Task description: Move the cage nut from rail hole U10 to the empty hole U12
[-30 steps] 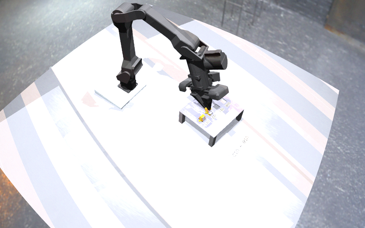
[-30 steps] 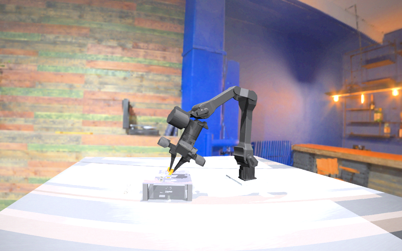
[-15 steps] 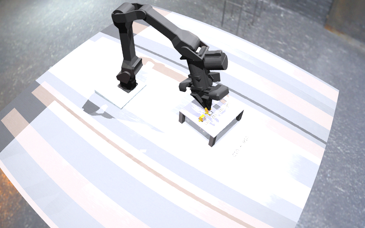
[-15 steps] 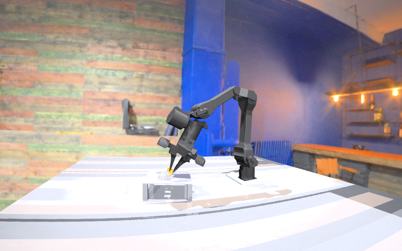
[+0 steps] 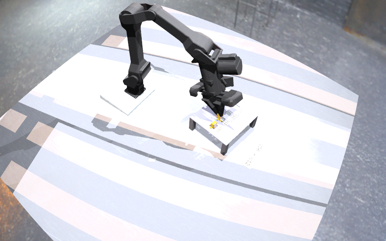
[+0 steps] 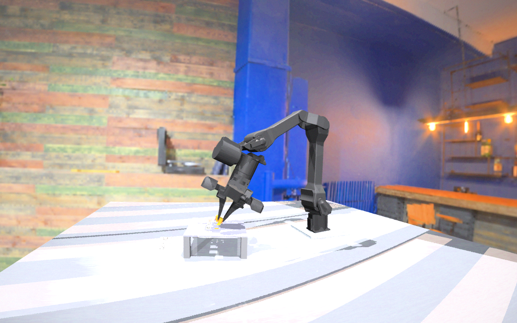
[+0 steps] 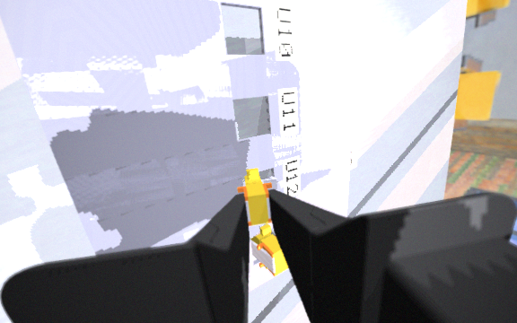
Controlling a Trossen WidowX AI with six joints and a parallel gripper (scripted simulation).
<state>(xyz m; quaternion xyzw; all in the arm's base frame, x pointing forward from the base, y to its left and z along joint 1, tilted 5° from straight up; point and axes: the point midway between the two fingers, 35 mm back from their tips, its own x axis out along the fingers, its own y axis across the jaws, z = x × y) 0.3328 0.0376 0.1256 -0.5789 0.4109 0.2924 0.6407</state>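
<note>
The gripper (image 5: 220,114) (image 6: 220,220) (image 7: 258,197) is nearly closed, its fingers grasping the yellow cage nut (image 5: 218,117) (image 6: 220,220) (image 7: 258,206) at hole U12; whether it is seated is unclear.

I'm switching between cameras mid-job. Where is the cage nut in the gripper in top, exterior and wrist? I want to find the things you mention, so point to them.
Top: the held cage nut (image 5: 218,117) (image 6: 220,220) (image 7: 258,206) is right of centre, at the gripper's (image 5: 220,114) (image 6: 220,220) (image 7: 258,197) tips.
Exterior: left of centre, below mid-height, just above the rail plate.
Wrist: centre, below mid-height, between the fingers.
Shared landmark: the white rail plate (image 5: 227,135) (image 6: 200,231) (image 7: 321,121).
</note>
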